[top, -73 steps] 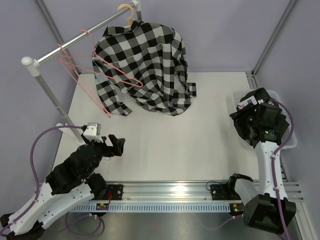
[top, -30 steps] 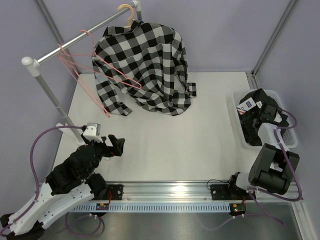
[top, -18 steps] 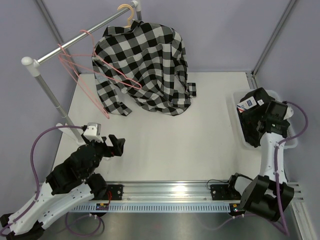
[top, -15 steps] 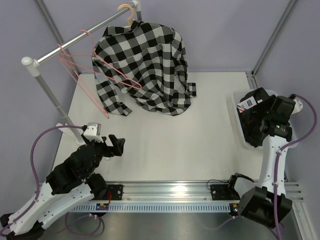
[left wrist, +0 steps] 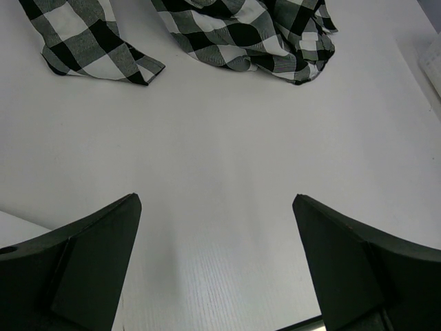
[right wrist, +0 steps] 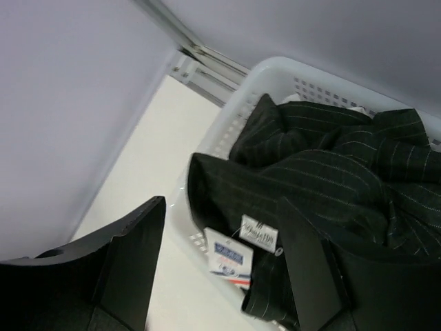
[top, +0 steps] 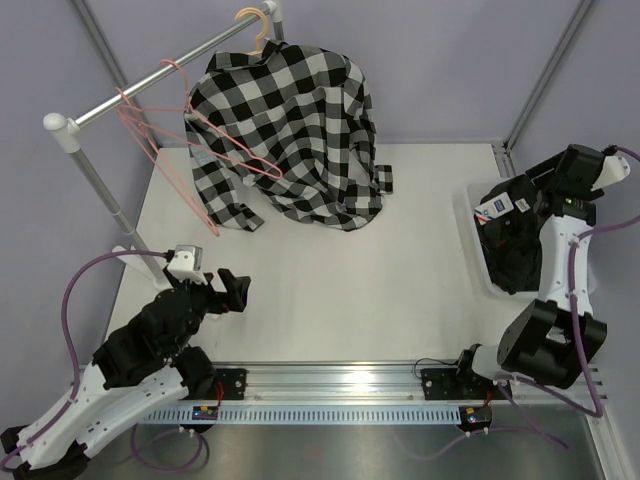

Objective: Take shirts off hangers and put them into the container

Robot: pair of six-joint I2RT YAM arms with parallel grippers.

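Observation:
A black-and-white checked shirt (top: 290, 130) hangs on a pale beige hanger (top: 256, 30), its hem (left wrist: 241, 27) and a sleeve (left wrist: 83, 41) resting on the table. Pink hangers (top: 160, 140) hang bare beside it. At the right, a dark striped shirt (top: 512, 250) (right wrist: 344, 186) with paper tags (right wrist: 229, 258) lies in the white container (top: 476, 240) (right wrist: 275, 69). My right gripper (right wrist: 222, 203) hovers open above that shirt, holding nothing; in the top view the raised wrist (top: 578, 172) partly hides its fingers. My left gripper (top: 232, 290) (left wrist: 215, 198) is wide open over bare table.
The silver rail (top: 140, 90) on its post (top: 95, 185) crosses the back left. A metal track (top: 340, 380) runs along the near edge. Walls and frame posts (top: 545, 75) enclose the table.
My right arm has risen and swung back toward the right wall, away from the basket, its jaws spreading a little wider. The dark shirt stays in the basket. The left arm has not moved.

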